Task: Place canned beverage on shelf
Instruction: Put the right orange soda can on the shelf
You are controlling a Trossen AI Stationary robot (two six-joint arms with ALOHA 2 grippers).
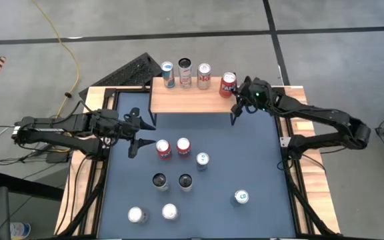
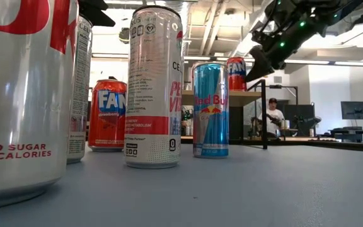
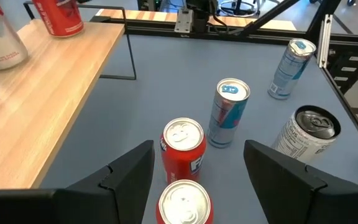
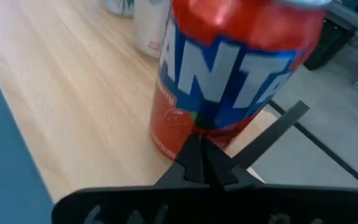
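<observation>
Red Fanta can [image 1: 228, 85] upright on shelf [image 1: 185, 102] corner, just beside right gripper [image 1: 241, 100], fingers pressed together, empty.

The shelf [image 1: 192, 101] has a light wooden top on thin black legs. A red Fanta can [image 1: 228, 84] with blue-and-white lettering stands there; a blue-and-silver Red Bull can [image 2: 210, 108] stands on the grey-blue table [image 1: 259, 153].
</observation>
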